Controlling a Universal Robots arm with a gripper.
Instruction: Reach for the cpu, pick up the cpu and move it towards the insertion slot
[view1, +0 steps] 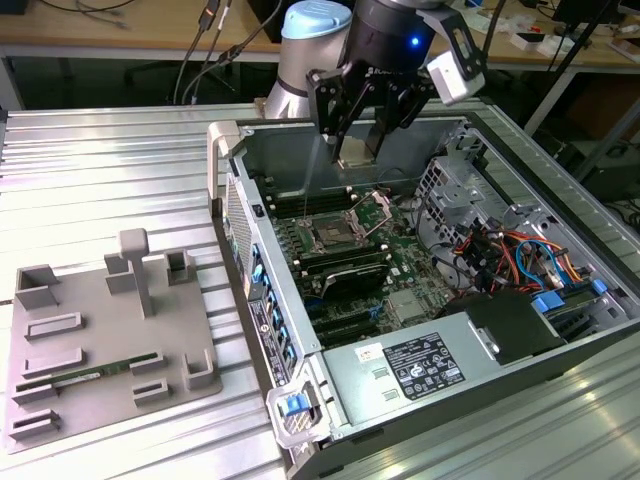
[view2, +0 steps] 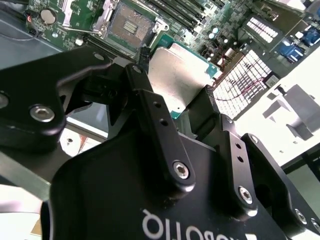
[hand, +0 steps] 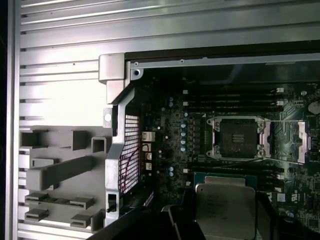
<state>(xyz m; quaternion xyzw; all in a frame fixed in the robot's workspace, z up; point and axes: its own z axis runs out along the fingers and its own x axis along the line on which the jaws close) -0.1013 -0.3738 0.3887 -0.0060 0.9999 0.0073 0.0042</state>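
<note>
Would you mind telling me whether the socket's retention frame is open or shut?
Open. In the first wrist view the frame lies flipped aside, leaving the socket bare, while the gripper holds the cpu.

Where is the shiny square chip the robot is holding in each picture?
Exterior view: the cpu hangs in the gripper above the open computer case, over the motherboard.
Second wrist view: the cpu shows between the black fingers, silver face up.
First wrist view: the cpu sits just short of the socket.
Shared landmark: the insertion slot, seen in both wrist views too.
</note>
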